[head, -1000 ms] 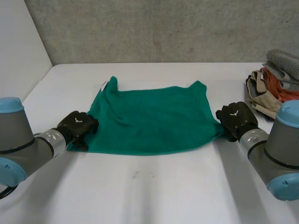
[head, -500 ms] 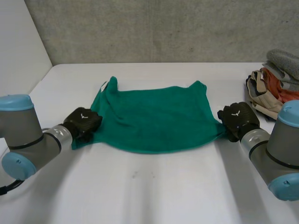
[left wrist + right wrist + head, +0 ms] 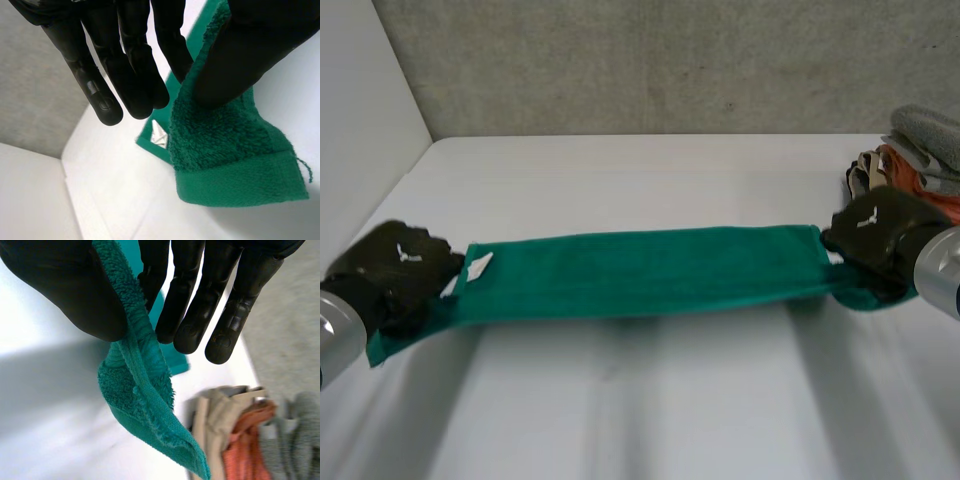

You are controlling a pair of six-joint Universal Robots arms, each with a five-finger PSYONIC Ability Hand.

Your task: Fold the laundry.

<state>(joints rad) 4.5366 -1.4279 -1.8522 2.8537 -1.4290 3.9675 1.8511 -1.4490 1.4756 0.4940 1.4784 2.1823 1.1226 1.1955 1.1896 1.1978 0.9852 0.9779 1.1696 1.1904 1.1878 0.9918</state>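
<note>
Head camera looks down from behind over the whole desk (image 3: 650, 400). Wrist cameras look closely along left hand (image 3: 125, 60) and right hand (image 3: 200, 290); all three share the towel (image 3: 640, 272)

the clothes pile (image 3: 926, 135) is cut off, partly behind the right hand (image 3: 880, 235).

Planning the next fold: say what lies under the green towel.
White table, bare where visible. The towel hangs stretched between left hand and right hand; the strip behind it is covered.
</note>
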